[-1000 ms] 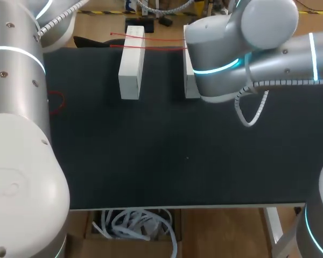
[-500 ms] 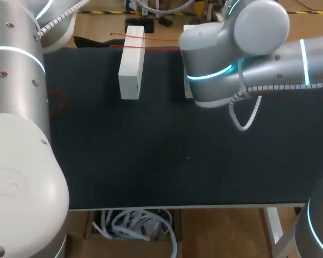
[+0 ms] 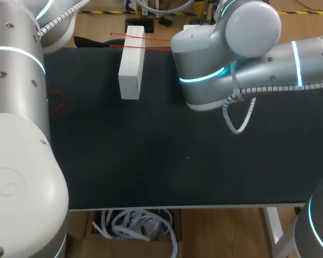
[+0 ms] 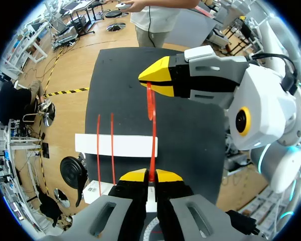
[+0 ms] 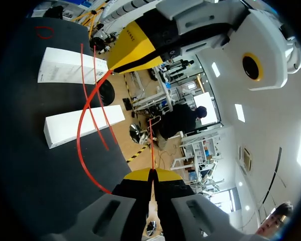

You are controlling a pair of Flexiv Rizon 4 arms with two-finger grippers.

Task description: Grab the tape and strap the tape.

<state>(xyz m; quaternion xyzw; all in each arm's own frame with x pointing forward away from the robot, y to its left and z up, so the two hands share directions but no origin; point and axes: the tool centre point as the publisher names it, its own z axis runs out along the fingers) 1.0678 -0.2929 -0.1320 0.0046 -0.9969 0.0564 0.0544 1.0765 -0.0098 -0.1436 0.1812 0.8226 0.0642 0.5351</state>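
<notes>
Head view: black surface (image 3: 151, 161). One white block (image 3: 131, 62) sits near its far edge with two red strands (image 3: 153, 48) laid over it. Your right arm (image 3: 226, 59) covers the far edge and hides both hands.

Left wrist view: left hand (image 4: 150, 174) is pinched shut on the tape (image 4: 153, 125), and right hand (image 4: 153, 83) is pinched on its other end. You have the strip spanned between them, probably to lay it across the block.

Right wrist view: the tape bows in a curve above a second white block (image 5: 83, 125).

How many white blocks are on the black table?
2. One white block lies near the table's far edge, left of the right arm. The second block sits beside it; the right arm hides it from above.
</notes>
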